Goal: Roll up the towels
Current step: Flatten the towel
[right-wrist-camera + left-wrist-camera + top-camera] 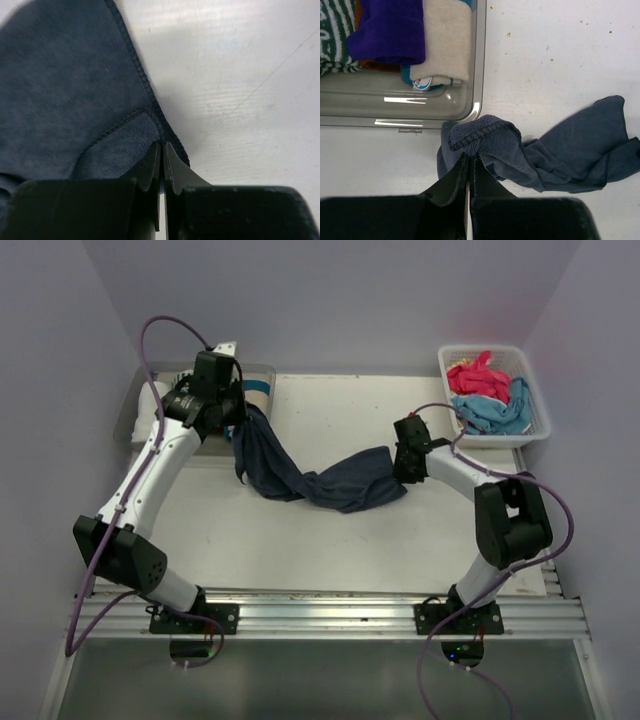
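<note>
My left claw (469,167) clenches a hemmed corner of the dark navy towel (335,485) just beside the clear plastic tub (481,50) at the far left, my right claw (163,150) pinches its other end, and the cloth droops onto the white table (300,550) between them.

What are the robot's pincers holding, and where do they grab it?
Both hold the dark navy towel. The left pincer pinches its bunched hem at one end; the right pincer pinches the hemmed edge at the other end.
</note>
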Motion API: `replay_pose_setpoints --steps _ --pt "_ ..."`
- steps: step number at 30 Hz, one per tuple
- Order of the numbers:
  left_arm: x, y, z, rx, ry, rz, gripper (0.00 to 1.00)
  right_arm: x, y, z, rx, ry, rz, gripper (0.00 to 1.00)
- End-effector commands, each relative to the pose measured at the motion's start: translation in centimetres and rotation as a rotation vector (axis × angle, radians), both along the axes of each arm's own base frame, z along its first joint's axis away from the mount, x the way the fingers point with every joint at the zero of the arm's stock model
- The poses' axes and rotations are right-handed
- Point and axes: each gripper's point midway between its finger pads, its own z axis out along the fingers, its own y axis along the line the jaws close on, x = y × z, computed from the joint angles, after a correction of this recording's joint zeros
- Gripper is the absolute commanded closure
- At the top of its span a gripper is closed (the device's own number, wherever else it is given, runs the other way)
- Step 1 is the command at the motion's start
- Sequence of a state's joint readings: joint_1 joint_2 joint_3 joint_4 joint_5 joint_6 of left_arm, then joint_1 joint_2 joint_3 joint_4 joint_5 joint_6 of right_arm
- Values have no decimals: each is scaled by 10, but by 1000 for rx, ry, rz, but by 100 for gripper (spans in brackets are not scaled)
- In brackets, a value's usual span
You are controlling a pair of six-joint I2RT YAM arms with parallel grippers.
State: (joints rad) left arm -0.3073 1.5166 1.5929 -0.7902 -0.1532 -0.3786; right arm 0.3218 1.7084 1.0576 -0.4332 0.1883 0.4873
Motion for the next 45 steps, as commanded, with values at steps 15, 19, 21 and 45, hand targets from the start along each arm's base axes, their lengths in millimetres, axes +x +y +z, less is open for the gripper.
replay_pose_setpoints --steps 15,19,21,45 --pt "-15 39 76 -89 -245 83 100 -7 -114 208 -45 -773 -441 100" --pt "-72 48 -37 -79 -68 101 51 -66 -128 122 -41 -634 -551 53" --pt "-89 55 -79 -54 39 134 1 -88 -129 102 3 -591 -609 46" --pt "-132 52 -218 -226 418 552 29 -61 -59 72 177 -359 -281 47"
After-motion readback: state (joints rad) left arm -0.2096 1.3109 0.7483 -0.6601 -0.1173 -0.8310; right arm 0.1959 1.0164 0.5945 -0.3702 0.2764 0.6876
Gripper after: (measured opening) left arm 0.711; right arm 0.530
